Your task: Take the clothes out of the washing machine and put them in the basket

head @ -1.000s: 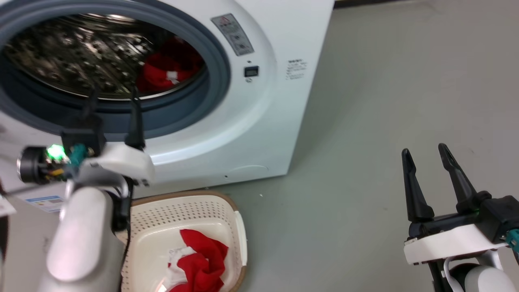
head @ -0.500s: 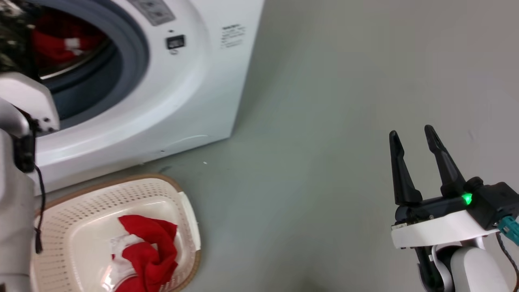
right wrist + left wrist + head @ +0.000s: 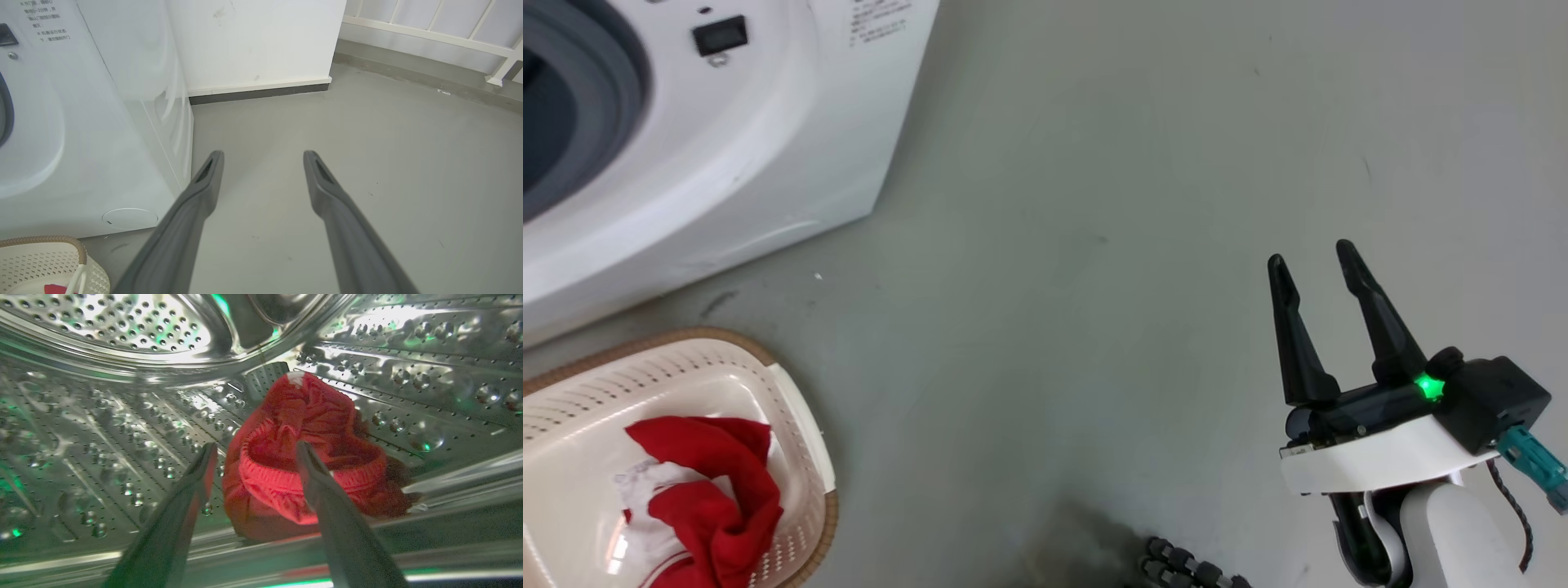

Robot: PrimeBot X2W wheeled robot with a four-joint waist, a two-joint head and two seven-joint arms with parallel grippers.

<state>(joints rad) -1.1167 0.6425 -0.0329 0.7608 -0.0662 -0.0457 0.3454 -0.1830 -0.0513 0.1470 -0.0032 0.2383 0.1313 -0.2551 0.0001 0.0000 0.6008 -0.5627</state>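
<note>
Washing machine (image 3: pixel 727 163): contents and surrounds.
In its drum (image 3: pixel 122 416) one red garment (image 3: pixel 310 416) lies near the front rim, our left gripper (image 3: pixel 256 445) spread before it; a second garment (image 3: pixel 703 490) lies in the basket (image 3: pixel 805 433) at its foot; our right gripper (image 3: pixel 1308 253) gapes over open floor (image 3: pixel 1094 204) beside it.

Small printed lines (image 3: pixel 44 22) on the washing machine (image 3: pixel 61 163) front look Chinese; too blurred to read.
</note>
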